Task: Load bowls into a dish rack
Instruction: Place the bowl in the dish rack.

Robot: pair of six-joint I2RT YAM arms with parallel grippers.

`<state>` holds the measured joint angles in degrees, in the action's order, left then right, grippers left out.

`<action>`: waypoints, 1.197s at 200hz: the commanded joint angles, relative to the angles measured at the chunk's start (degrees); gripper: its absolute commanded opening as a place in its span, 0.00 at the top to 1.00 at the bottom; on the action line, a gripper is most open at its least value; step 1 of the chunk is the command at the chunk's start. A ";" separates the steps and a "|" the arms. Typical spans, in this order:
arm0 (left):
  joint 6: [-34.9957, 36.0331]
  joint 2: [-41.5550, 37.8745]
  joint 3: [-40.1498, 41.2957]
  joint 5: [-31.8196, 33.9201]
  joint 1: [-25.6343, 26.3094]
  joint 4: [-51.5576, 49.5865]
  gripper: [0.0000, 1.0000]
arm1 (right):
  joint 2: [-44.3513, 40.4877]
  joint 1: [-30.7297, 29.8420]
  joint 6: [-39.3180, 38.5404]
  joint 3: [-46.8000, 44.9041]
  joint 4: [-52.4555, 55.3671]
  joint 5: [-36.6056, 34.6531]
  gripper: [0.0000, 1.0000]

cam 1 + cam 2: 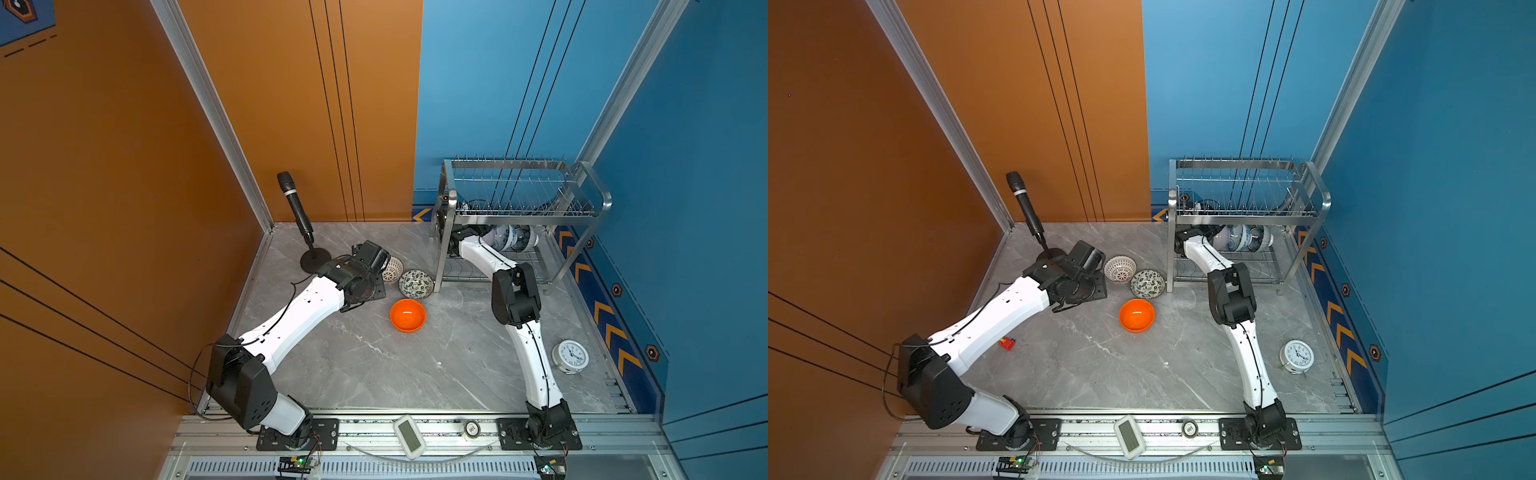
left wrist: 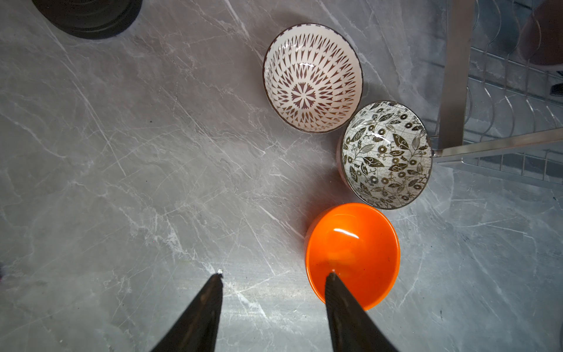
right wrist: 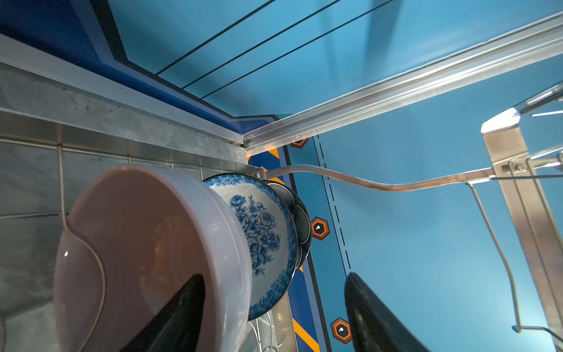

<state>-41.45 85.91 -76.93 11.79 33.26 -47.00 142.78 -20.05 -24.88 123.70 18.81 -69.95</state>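
Observation:
Three bowls stand upright on the grey table: orange [image 1: 407, 315] [image 2: 353, 253], black-and-white leaf-patterned [image 1: 416, 284] [image 2: 387, 155] and white lattice-patterned [image 1: 1120, 269] [image 2: 313, 79]. My left gripper [image 2: 274, 274] hangs open above the table, one finger over the orange bowl's near rim. The dish rack [image 1: 598, 208] [image 3: 502, 146] stands at the back right. On its lower tier, the pale lilac bowl [image 3: 146, 243], blue-and-white floral bowl [image 3: 259, 225] and dark blue bowl [image 3: 300, 219] stand on edge in a row. My right gripper [image 3: 274, 275] is open there, one finger inside the lilac bowl, the other well clear.
A black microphone [image 1: 296, 208] on a round stand rises at the back left, close to my left arm. A white alarm clock [image 1: 570, 355] lies at the right. A small red object [image 1: 1007, 344] sits beside my left arm. The leaf-patterned bowl touches the rack's front leg [image 2: 457, 76].

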 commanded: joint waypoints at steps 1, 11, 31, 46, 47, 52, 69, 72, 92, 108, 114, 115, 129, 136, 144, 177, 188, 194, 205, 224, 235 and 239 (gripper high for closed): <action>0.81 -1.44 0.71 -0.74 -0.64 -1.10 0.44 | -3.74 -0.95 5.43 1.63 5.40 1.59 0.24; 0.82 -1.45 0.66 -0.89 -0.60 -1.01 0.44 | -3.80 -0.91 5.87 1.63 5.91 1.63 0.23; 0.88 -1.53 0.81 -0.89 -0.65 -1.04 0.44 | -4.21 -0.95 7.04 1.63 6.84 1.91 0.22; 0.96 -1.67 0.84 -0.89 -0.65 -1.05 0.44 | -4.58 -1.03 8.28 1.58 7.87 2.84 0.21; 0.99 -1.69 0.87 -0.94 -0.69 -1.06 0.44 | -4.60 -1.03 8.32 1.61 7.98 2.87 0.21; 1.06 -1.71 0.90 -0.98 -0.67 -1.05 0.44 | -4.82 -1.08 8.80 1.63 8.35 3.08 0.21; 1.04 -1.80 1.03 -1.00 -0.65 -1.06 0.44 | -5.35 -1.04 10.52 1.65 9.98 4.52 0.19; 1.10 -1.87 1.07 -1.03 -0.68 -1.04 0.44 | -5.49 -1.08 10.87 1.65 10.23 4.73 0.19; 1.20 -2.02 1.20 -1.11 -0.74 -1.09 0.44 | -5.93 -1.13 13.22 1.65 12.39 6.24 0.18; 1.26 -2.20 1.41 -1.16 -0.81 -1.05 0.44 | -6.33 -1.13 14.53 1.61 13.80 7.24 0.18; 1.29 -2.30 1.40 -1.24 -0.82 -1.07 0.44 | -6.41 -1.13 14.92 1.60 14.18 7.61 0.18; 1.33 -2.31 1.46 -1.24 -0.82 -1.03 0.44 | -6.44 -1.13 15.02 1.62 14.30 7.71 0.17; 1.44 -2.54 1.65 -1.24 -0.96 -1.07 0.44 | -6.63 -1.16 16.18 1.61 15.47 8.51 0.17; 1.50 -2.65 1.73 -1.26 -1.01 -1.06 0.44 | -6.79 -1.14 16.83 1.62 16.08 8.92 0.17; 1.61 -2.81 1.78 -1.35 -1.14 -1.09 0.44 | -6.90 -1.21 17.65 1.62 16.76 9.46 0.16; 1.77 -3.41 2.17 -1.67 -1.31 -1.04 0.44 | -7.68 -1.30 20.21 1.28 18.79 11.95 0.13; 1.90 -3.47 2.26 -1.68 -1.39 -1.04 0.44 | -7.87 -1.35 20.76 1.14 19.40 12.88 0.11; 1.98 -3.55 2.29 -1.68 -1.44 -1.03 0.44 | -7.97 -1.39 21.14 1.03 19.66 13.28 0.11; 2.07 -3.64 2.24 -1.94 -1.52 -1.09 0.44 | -8.23 -1.50 21.76 0.89 20.12 14.17 0.10; 2.23 -3.73 2.36 -2.03 -1.52 -1.08 0.44 | -8.78 -1.61 22.59 0.30 20.48 15.17 0.09; 2.25 -3.73 2.39 -2.16 -1.52 -1.07 0.44 | -9.17 -1.66 23.01 -0.14 20.52 16.05 0.08; 2.29 -3.81 2.47 -2.22 -1.56 -1.11 0.44 | -9.26 -1.66 23.19 -0.33 20.64 16.41 0.07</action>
<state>-40.12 83.55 -75.16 10.70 32.51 -47.11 137.03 -20.12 -4.71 123.70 37.60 -56.49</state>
